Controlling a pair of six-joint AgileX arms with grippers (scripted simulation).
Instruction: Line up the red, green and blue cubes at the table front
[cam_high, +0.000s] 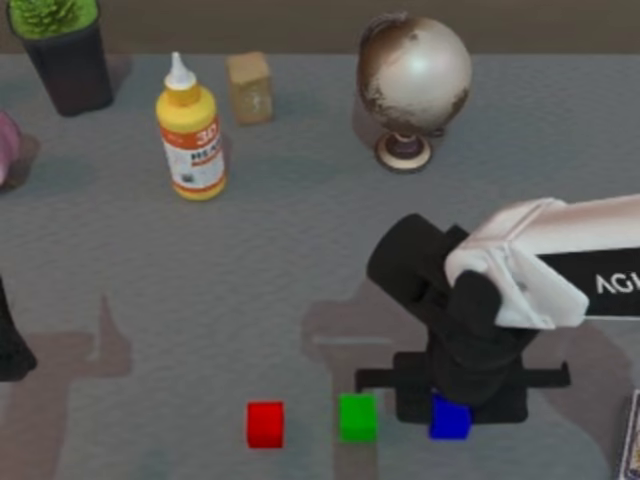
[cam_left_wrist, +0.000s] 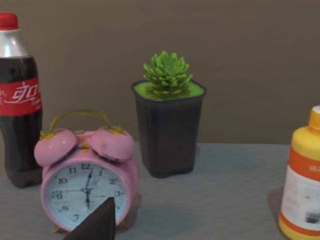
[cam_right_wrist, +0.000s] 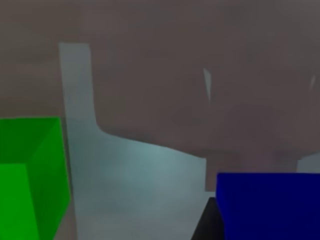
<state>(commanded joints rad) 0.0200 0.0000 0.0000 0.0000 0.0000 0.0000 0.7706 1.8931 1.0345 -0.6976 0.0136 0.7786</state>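
Three small cubes stand in a row near the front edge of the grey-blue table (cam_high: 200, 300): red cube (cam_high: 265, 424) on the left, green cube (cam_high: 357, 417) in the middle, blue cube (cam_high: 450, 420) on the right. My right gripper (cam_high: 462, 400) hangs low directly over the blue cube and covers its back part. In the right wrist view the blue cube (cam_right_wrist: 270, 205) is very close, with the green cube (cam_right_wrist: 30, 175) beside it across a bare gap. My left arm (cam_high: 8, 345) is parked at the left edge, its gripper open and holding nothing.
Along the back stand a potted succulent (cam_high: 62, 50), a yellow bottle (cam_high: 190, 135), a tan block (cam_high: 250, 88) and a globe (cam_high: 413, 80). The left wrist view shows a pink alarm clock (cam_left_wrist: 87, 180) and a cola bottle (cam_left_wrist: 17, 100).
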